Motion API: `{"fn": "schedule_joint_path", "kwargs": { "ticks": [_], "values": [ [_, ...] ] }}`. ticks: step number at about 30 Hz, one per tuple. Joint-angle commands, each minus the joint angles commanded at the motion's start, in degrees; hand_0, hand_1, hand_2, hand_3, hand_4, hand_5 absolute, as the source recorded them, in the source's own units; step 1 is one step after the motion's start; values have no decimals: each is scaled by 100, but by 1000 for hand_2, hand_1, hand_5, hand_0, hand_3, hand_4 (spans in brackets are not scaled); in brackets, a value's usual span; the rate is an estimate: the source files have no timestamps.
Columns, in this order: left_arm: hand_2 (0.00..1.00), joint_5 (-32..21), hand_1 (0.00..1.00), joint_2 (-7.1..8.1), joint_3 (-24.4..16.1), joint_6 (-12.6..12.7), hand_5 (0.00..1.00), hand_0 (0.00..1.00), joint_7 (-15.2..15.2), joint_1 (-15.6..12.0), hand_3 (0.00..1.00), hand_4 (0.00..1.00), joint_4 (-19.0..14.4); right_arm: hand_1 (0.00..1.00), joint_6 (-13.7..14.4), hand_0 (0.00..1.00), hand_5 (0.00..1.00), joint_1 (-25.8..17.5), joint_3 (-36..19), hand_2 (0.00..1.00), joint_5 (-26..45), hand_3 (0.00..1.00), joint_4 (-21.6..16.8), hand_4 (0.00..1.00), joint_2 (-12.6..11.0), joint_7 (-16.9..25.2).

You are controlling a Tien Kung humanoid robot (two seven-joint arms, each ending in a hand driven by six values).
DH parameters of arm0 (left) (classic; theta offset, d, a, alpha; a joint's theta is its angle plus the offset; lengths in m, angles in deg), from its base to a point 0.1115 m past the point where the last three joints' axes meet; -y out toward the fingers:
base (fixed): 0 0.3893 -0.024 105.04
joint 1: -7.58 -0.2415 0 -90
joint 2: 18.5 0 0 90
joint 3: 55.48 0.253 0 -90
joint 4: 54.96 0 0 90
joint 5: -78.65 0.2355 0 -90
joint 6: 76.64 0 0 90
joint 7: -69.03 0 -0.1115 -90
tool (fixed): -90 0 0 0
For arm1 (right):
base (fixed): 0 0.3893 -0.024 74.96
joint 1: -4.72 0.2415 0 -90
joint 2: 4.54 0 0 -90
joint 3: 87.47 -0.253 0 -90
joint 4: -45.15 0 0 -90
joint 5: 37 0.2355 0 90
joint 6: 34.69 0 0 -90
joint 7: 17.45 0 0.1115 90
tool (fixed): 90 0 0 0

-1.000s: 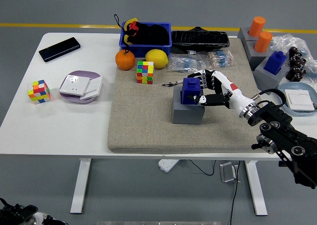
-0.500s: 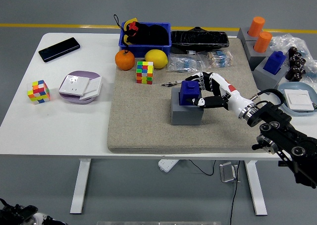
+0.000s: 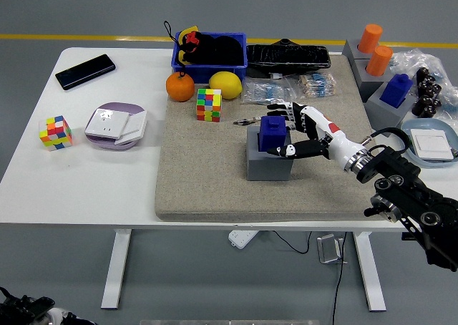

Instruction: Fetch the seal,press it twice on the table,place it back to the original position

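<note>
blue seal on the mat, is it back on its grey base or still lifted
On the base: the blue seal sits upright on the grey base, with the right hand open beside it.

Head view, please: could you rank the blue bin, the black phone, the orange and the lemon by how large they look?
1. Blue bin, clearly the largest.
2. Black phone, long but thin.
3. Lemon and orange: too close in apparent size to rank; they sit side by side at about the same depth.

My count: blue seals [image 3: 274, 133] 2 | orange seals [image 3: 371, 37] 2 | puzzle cubes [image 3: 209, 104] 2 | orange [image 3: 180, 86] 1 | lemon [image 3: 225, 84] 1 | phone [image 3: 86, 71] 1
</note>
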Motion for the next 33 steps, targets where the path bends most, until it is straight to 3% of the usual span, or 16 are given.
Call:
{"fn": "schedule_joint_path", "kwargs": {
  "ticks": [1,2,7,8,26,32,33],
  "values": [
    [683,-2,692,-1,0,0,267,720,1,-2,751,678,0,866,-9,855,119,-7,-13,848,-17,851,-15,998,-5,-16],
    [684,7,691,-3,-8,-2,267,719,6,-5,751,677,0,904,-35,913,262,-30,-65,892,-65,893,-71,998,-33,-63],
    [684,8,691,-4,-7,-6,267,719,8,-2,751,677,-2,904,-53,913,262,-87,-266,892,-186,893,-190,998,-130,-162],
    [684,10,691,-7,-5,-10,266,720,10,1,751,678,-3,929,-51,944,330,-104,-313,909,-202,919,-212,998,-156,-174],
    [684,32,691,2,-21,-15,267,720,15,-4,751,679,-7,920,-1,934,275,-199,-489,896,-268,906,-325,998,-237,-163],
    [684,1,691,3,-4,-3,267,720,7,-8,751,679,-2,920,-64,934,275,-338,-685,896,-410,906,-362,998,-459,-245],
    [683,3,691,4,-10,-3,267,720,11,-6,750,679,0,919,-81,933,331,-389,-752,893,-457,902,-382,998,-527,-267]
  ]
}}
